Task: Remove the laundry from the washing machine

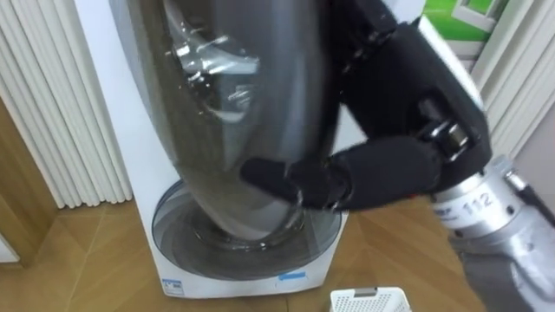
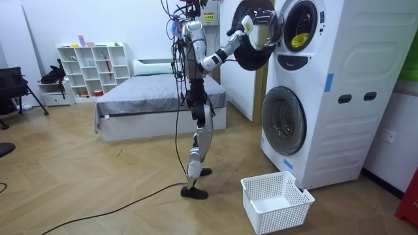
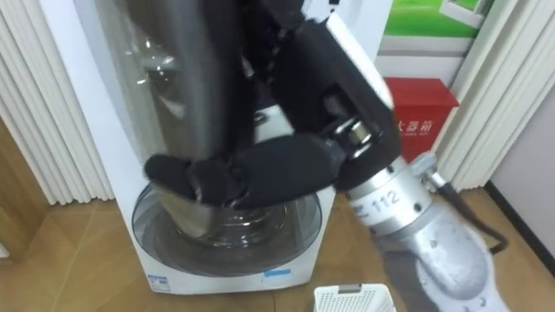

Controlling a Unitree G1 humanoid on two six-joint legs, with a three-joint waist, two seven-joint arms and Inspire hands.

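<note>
My right robot hand is hooked on the lower rim of the upper washing machine's round door, fingers reaching across the edge and thumb open beneath, as far as I can judge. I am swinging the door further open, so the drum opening past the robot hand is clear for reaching in. The clothes are partly hidden from me; I see yellow inside that drum, but I cannot tell their bulk. Below the robot hand sits the lower machine's door, and a white basket waits on the floor.
</note>
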